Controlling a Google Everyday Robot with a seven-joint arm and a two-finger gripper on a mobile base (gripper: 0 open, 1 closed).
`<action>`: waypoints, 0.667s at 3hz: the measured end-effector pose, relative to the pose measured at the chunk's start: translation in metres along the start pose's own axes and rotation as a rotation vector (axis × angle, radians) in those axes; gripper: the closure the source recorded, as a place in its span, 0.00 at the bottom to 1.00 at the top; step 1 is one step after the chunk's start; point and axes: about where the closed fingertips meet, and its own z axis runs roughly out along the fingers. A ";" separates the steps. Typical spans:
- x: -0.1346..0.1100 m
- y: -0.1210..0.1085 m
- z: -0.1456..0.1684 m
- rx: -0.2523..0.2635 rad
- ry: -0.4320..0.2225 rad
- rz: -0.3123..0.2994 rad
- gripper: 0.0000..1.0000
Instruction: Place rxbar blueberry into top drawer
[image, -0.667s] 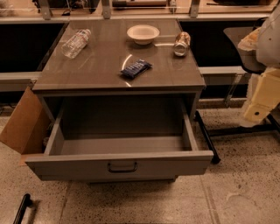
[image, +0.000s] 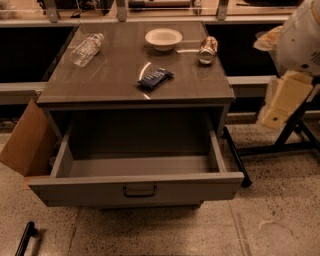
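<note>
Only my arm (image: 302, 40) has shifted since the earlier frame: its pale bulk at the right edge sits a little further in toward the counter (image: 110, 80). My claw (image: 281, 104) hangs off the counter's right side, above its top and well apart from everything on it. Whether the claw is wide or narrow I cannot tell; the bar is not in it. The rxbar blueberry (image: 155, 78) is unmoved, lying flat near the counter's middle, between the water bottle (image: 87, 48) and the can (image: 208, 50) (white bowl (image: 163, 38) behind it). The top drawer (image: 135, 187) stands pulled well out below, nothing visible inside. Judgement: approach only beginning; grasp not yet made; drawer needs no further opening.
</note>
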 end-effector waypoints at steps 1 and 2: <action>-0.039 -0.030 0.030 -0.009 -0.142 -0.103 0.00; -0.083 -0.052 0.057 -0.052 -0.286 -0.202 0.00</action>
